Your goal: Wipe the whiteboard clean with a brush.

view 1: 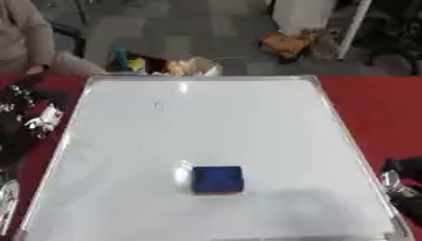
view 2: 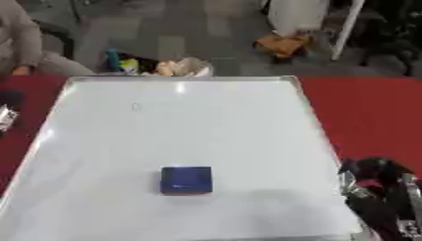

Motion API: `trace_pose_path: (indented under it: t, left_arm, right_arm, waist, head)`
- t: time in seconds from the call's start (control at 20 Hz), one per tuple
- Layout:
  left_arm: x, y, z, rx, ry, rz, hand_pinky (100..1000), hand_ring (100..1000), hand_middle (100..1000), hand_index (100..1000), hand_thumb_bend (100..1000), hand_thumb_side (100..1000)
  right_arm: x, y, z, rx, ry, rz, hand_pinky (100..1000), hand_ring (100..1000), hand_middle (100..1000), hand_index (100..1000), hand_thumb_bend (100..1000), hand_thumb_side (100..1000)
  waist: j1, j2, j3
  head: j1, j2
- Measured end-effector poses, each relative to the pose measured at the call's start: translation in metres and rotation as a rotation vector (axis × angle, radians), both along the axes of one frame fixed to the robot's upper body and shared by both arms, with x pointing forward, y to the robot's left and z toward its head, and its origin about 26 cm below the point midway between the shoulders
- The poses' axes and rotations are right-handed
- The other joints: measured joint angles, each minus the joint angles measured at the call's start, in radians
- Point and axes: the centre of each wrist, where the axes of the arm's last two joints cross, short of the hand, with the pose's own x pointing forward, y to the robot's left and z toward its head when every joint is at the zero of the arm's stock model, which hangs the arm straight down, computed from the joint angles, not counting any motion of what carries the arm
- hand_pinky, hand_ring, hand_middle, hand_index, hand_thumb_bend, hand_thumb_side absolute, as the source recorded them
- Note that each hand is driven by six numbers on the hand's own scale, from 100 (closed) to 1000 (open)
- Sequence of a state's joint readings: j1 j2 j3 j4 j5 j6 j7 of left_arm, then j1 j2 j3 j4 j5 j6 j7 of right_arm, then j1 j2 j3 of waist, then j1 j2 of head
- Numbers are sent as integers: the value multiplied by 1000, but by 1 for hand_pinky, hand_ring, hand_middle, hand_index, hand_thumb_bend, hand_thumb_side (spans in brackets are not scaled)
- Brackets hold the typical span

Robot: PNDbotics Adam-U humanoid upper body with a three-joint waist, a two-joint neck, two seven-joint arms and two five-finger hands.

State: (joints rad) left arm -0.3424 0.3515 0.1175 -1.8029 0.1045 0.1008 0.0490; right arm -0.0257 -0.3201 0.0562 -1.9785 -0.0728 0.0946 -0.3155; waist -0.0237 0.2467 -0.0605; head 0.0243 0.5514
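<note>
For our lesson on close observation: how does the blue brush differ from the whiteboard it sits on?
The brush is a small dark blue block, while the whiteboard is a large white sheet with a silvery frame. The brush stands raised on the surface; the whiteboard lies flat on the red table. The whiteboard bears a faint small mark; the brush's top looks plain. Both are rectangular.

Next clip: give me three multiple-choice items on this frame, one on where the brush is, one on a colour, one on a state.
1. The brush lies:
A. on the near part of the whiteboard
B. on the red table cover
C. in a hand

2. The brush is:
A. yellow
B. blue
C. green

3. The whiteboard shows:
A. dense writing
B. a small faint mark
C. a hole

Key: A, it rests on the board's near part, untouched; B, its top is dark blue; B, one small mark shows toward the far left.
</note>
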Motion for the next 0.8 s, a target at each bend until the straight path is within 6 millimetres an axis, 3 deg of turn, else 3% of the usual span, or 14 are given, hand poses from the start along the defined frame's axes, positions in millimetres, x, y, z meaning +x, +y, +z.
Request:
trace_pose_path:
  t: [0.5, 0.55, 0.8]
  left_arm:
    - [0, 0, 0, 1, 1, -2, 375, 780, 559, 826, 464, 339]
    - [0, 0, 0, 1, 1, -2, 375, 780, 559, 826, 463, 339]
    - [0, -1, 0, 3, 2, -5, 374, 781, 560, 825, 464, 341]
  right_arm:
    - [0, 0, 0, 0, 0, 0, 175, 461, 349, 487, 100, 107]
    - [0, 0, 0, 0, 0, 0, 175, 461, 348, 447, 100, 107]
    - [0, 0, 0, 0, 0, 0, 177, 464, 352, 480, 100, 100]
  waist:
    - [2, 0, -1]
    - [2, 0, -1]
    - [2, 0, 0]
  head:
    - [0, 0]
    - [0, 0]
    - [0, 0]
